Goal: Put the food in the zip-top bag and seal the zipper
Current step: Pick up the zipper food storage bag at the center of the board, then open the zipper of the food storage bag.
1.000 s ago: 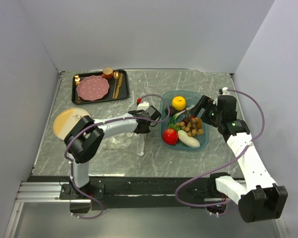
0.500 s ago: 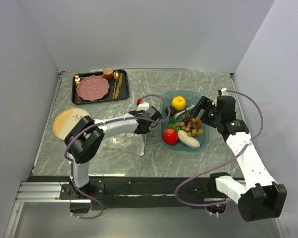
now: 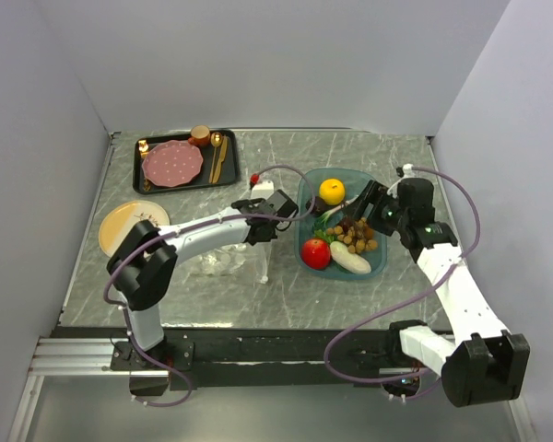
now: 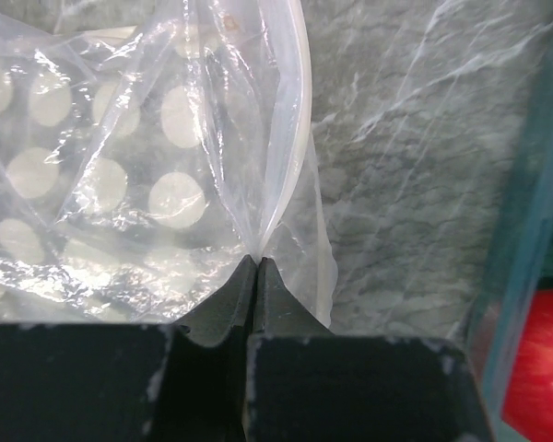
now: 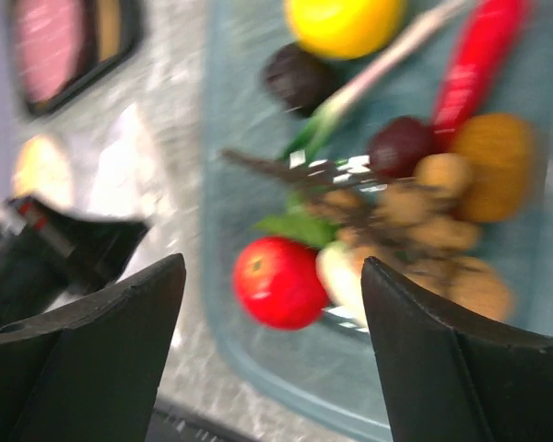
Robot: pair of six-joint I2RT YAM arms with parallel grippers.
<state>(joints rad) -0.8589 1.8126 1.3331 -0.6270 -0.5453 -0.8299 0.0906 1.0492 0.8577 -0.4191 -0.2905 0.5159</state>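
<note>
Left gripper [image 4: 256,264], jaws pinched shut on the mouth edge of the clear, dot-printed zip-top bag [image 4: 111,175], a thin, floppy, probably slippery film, holds it beside the teal translucent oval tray [image 3: 304,198], where the right gripper [image 5: 275,267], jaws spread and empty, hovers over the small toy food [image 3: 348,244], seemingly light, rigid pieces best pinched singly.

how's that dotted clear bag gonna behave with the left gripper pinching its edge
Probably very floppy: the zip-top bag creases and folds right where the left gripper pinches it. Likely light, since the film looks thin and see-through. Its glossy glare suggests a slick surface, so it might slide out of the shut jaws if tugged.
</note>
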